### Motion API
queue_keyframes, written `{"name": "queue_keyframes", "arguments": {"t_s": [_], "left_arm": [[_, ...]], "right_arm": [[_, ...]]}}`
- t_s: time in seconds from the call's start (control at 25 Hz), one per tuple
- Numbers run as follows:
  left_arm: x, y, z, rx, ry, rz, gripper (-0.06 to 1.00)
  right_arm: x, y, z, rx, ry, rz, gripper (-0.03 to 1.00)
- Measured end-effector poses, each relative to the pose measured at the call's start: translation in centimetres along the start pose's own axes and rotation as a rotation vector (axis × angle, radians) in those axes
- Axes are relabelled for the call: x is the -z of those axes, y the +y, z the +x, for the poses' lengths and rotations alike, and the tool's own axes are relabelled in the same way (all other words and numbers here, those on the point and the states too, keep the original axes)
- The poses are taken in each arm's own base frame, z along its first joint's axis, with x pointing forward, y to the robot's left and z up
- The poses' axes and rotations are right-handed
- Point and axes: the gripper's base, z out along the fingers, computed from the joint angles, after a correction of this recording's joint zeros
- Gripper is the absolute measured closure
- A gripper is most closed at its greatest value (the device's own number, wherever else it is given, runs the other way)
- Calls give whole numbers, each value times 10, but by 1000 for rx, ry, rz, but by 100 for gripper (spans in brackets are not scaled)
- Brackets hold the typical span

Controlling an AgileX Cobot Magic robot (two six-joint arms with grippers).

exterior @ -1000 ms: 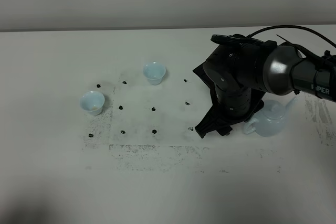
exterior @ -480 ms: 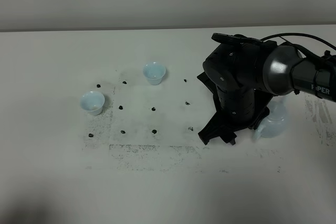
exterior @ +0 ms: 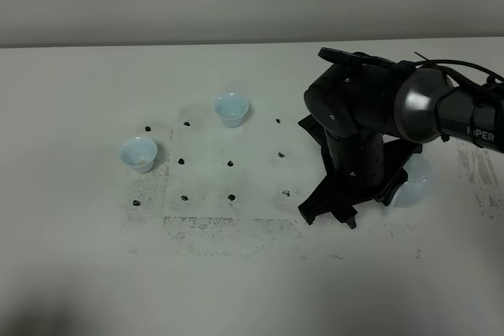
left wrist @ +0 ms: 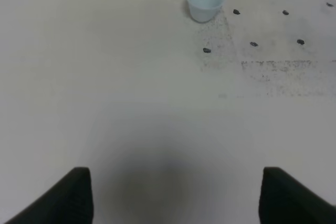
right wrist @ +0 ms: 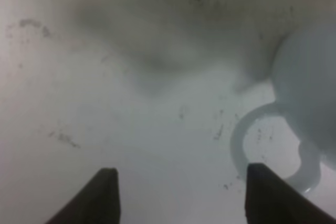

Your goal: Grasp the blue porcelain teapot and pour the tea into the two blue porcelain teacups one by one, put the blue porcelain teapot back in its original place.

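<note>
Your right claw [right wrist: 181, 195] hangs low over the table [exterior: 79, 257] near its right edge, fingers spread wide and gripping nothing. The teapot [right wrist: 310, 87] stands on the tabletop just to one side of that claw. Its loop handle [right wrist: 239, 140] arches into the gap close to one fingertip, with no contact showing, while the round belly lies outside the gap. From the high camera, the dark right arm [exterior: 362, 116] hides most of the teapot, leaving a pale sliver beside it. The near cup [exterior: 138, 153] sits upright toward the left edge, and the far cup [exterior: 231, 109] sits closer to the far edge. Your left claw [left wrist: 178, 198] is spread and empty above bare tabletop, well apart from both cups.
</note>
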Motion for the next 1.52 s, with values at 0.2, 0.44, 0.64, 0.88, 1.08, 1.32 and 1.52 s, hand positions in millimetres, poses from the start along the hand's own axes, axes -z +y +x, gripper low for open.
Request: {"name": "queue_keyframes", "arguments": {"t_s": [0.2, 0.44, 0.64, 0.88, 1.08, 1.32, 1.52], "left_arm": [[0, 0, 0, 0, 0, 0, 28], [0, 0, 0, 0, 0, 0, 28], [0, 0, 0, 0, 0, 0, 28], [0, 0, 0, 0, 0, 0, 28], [0, 0, 0, 0, 0, 0, 28], [0, 0, 0, -1, 0, 0, 28], [0, 0, 0, -1, 0, 0, 28]], "right_arm": [[0, 0, 2, 0, 17, 4, 43], [0, -1, 2, 0, 25, 6, 43], [1, -1, 2, -3, 23, 5, 43], [1, 0, 2, -8, 24, 3, 43], [1, 0, 3, -12, 25, -2, 43], [19, -4, 8, -34, -24, -14, 43], [56, -14, 22, -80, -135, -35, 43]]}}
